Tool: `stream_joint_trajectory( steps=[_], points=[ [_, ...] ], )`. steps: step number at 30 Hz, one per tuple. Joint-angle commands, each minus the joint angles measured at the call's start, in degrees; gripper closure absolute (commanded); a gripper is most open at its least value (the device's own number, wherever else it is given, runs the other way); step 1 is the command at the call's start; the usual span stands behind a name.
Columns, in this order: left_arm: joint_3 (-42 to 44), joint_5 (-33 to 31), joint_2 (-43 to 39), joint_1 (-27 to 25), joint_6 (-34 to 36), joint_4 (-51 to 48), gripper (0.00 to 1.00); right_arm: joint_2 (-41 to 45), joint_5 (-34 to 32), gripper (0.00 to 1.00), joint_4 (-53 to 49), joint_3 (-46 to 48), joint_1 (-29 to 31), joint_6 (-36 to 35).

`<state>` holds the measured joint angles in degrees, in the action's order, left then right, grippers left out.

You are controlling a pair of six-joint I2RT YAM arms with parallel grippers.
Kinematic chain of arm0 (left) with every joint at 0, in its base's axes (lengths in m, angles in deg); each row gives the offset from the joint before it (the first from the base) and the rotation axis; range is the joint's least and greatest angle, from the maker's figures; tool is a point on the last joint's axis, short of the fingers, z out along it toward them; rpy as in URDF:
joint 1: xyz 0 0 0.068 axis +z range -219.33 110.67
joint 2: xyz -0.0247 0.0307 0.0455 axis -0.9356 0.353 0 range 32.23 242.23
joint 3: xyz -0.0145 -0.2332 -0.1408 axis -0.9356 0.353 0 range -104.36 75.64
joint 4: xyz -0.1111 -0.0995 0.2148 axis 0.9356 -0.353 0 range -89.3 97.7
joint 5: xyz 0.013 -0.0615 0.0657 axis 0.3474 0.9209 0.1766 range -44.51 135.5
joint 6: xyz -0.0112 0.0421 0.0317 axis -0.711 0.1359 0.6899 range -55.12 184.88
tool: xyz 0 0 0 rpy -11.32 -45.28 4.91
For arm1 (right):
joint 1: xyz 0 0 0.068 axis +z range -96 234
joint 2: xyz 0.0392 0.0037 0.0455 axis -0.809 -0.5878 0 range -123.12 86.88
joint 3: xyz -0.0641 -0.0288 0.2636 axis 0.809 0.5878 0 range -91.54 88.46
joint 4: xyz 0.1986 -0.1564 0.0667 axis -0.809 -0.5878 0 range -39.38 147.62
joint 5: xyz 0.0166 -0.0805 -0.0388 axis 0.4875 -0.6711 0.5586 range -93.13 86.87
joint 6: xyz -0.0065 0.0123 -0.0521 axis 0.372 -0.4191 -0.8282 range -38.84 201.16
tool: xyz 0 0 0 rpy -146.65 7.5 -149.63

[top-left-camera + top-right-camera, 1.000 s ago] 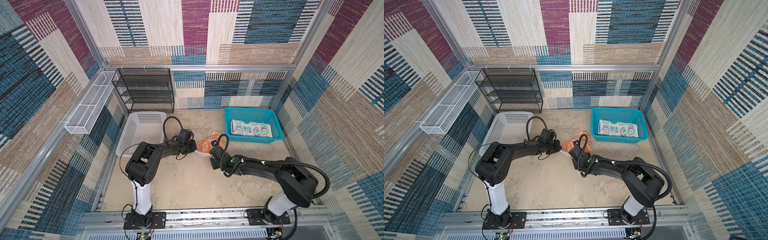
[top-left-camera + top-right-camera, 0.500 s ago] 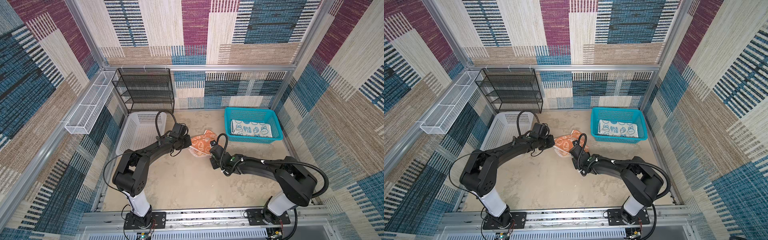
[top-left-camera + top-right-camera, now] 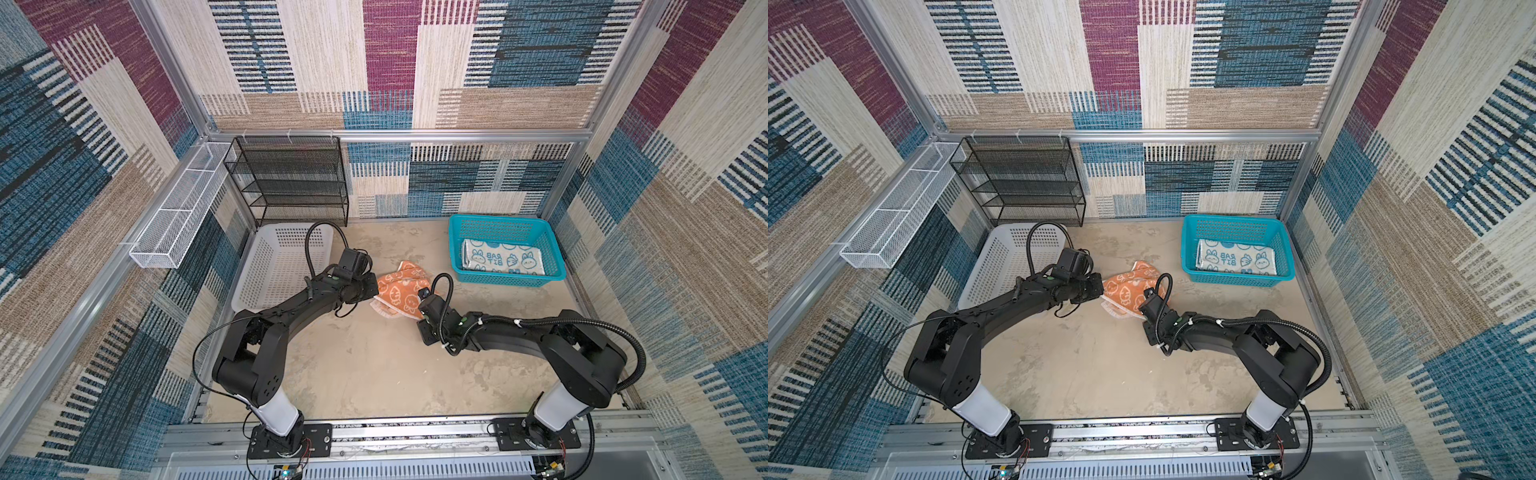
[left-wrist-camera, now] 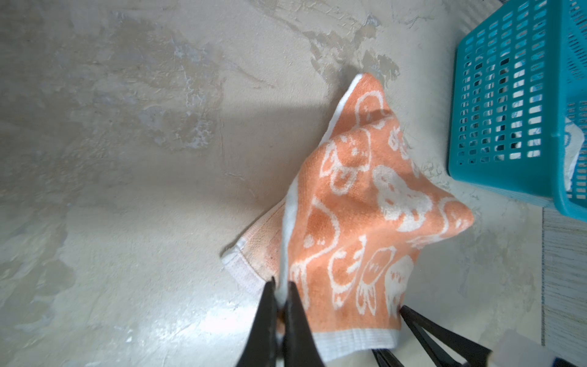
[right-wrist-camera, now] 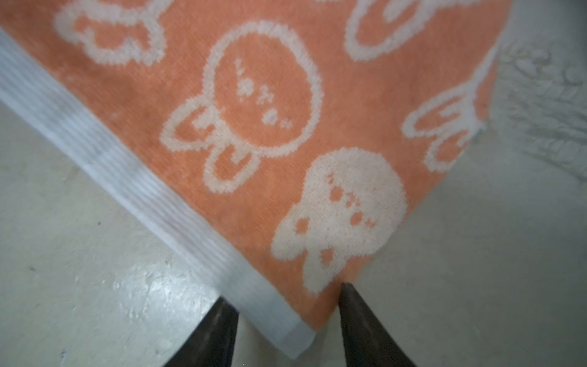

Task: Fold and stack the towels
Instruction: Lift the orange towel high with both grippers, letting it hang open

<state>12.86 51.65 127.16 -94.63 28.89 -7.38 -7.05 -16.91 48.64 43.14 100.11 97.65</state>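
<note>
An orange towel [image 3: 399, 291] [image 3: 1130, 291] with white cartoon faces lies rumpled and partly doubled over on the table's middle. My left gripper [image 4: 281, 294] [image 3: 373, 291] is shut on its white-banded edge, which stands up between the jaws. My right gripper [image 5: 286, 297] is open, with the towel's near corner [image 5: 295, 336] lying loose between its fingers [image 4: 425, 330]. A teal-white rabbit towel [image 3: 500, 257] [image 3: 1235, 258] lies folded in the teal basket [image 3: 509, 280] [image 3: 1237, 282] at the back right.
A white perforated basket [image 3: 282, 266] stands by the left arm. Behind it, a black wire shelf [image 3: 291, 183] stands against the back wall. A white wire tray [image 3: 178, 208] hangs on the left wall. The teal basket [image 4: 508, 127] is close to the orange towel.
My right gripper has opened and let go of the orange towel's corner. The towel has shifted a little to the left and its held edge has risen, while the left gripper keeps its hold.
</note>
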Motion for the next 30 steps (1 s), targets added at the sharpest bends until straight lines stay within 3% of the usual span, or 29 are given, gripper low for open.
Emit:
stream_joint_trajectory(
  steps=[1, 4, 8, 13, 20, 30],
  points=[
    [0.07, -0.23, -0.19, 0.05, 0.79, -0.34, 1.00, 0.49, -1.72, 0.47, 1.15, 1.14, 0.04, 1.56],
    [0.12, -0.11, -0.21, -0.01, 0.81, -0.35, 1.00, 0.48, -3.28, 0.54, 1.88, 2.30, 0.04, 2.01],
    [0.21, -0.26, -0.82, 0.07, 0.95, -0.66, 1.00, 0.63, -4.88, 0.79, 1.40, 1.52, 0.02, 1.97],
    [-2.28, -1.20, -3.61, 0.72, 1.82, -3.51, 1.00, 3.51, -7.31, 0.98, -3.22, -4.54, -0.26, -0.72],
    [-12.67, -3.19, -11.18, 4.29, 4.28, -11.49, 1.00, 9.76, -7.77, 1.00, -13.14, -21.32, -3.97, -7.56],
    [-36.04, -7.72, -16.37, 5.55, 10.88, -26.47, 1.00, 12.92, -8.01, 1.00, -25.66, -50.48, -4.62, -15.75]
  ],
)
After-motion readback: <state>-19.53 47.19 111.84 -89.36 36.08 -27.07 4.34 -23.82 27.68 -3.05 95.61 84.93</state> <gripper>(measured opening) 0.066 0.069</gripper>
